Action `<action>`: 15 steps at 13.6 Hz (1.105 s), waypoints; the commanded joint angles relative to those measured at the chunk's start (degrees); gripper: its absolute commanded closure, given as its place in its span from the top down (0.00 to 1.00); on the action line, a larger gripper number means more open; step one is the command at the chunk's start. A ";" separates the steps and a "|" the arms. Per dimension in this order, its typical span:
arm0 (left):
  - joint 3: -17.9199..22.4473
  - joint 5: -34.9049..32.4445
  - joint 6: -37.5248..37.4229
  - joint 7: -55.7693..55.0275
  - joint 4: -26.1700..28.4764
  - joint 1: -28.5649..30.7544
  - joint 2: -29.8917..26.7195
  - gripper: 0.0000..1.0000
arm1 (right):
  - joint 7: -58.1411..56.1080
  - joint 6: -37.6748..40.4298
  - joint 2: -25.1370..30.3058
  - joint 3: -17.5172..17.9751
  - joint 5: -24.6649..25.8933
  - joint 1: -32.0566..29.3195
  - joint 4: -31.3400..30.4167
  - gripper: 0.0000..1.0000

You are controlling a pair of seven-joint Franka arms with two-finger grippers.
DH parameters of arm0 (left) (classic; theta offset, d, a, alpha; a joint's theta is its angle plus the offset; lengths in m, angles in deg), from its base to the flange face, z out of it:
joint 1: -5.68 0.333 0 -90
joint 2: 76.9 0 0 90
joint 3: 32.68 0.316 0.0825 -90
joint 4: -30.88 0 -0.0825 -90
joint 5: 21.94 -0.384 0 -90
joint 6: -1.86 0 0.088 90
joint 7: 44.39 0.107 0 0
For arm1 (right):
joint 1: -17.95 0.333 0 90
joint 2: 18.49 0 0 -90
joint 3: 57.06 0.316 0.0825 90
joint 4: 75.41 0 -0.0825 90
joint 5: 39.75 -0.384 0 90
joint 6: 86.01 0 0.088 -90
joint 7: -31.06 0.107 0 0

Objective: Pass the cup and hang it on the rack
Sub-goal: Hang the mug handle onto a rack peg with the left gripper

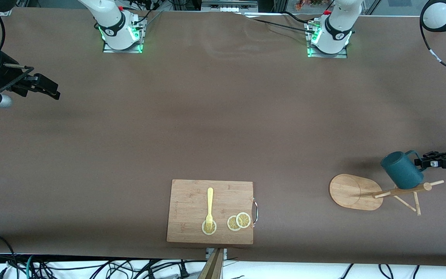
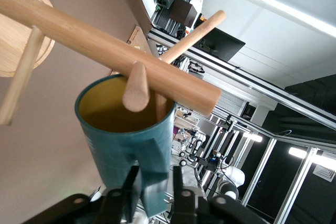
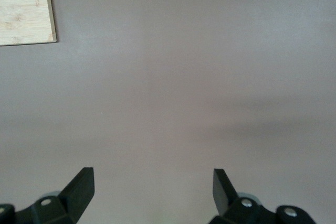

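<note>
Brown tabletop is seen with the light wooden mug tree (image 1: 356, 192) at lower right of the frame. The dark teal ribbed cup (image 1: 402, 169) is hung on a peg, its handle flanked by the left gripper (image 1: 424, 162); whether it is gripped cannot be told. The right gripper (image 1: 54, 91) waits wide open and empty at upper left.

A robotics lab: 2 arms bolted to a brown-covered bench (image 1: 223, 116), loose cables (image 1: 91, 267) along its edge, metal equipment racks (image 2: 210, 145).
</note>
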 commanded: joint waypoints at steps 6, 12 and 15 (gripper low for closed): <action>0.36 -11.89 -5.71 3.04 -7.78 -0.10 -2.21 1.00 | -0.47 0.56 -0.20 0.55 0.64 -0.72 0.85 1.00; 0.18 -42.13 -6.16 18.43 -7.44 -7.99 -13.45 1.00 | -0.47 0.56 -0.20 0.55 0.64 -0.72 0.85 1.00; 0.18 -54.44 -3.87 17.74 -7.26 -15.01 -18.47 1.00 | -0.47 0.56 -0.20 0.55 0.64 -0.72 0.85 1.00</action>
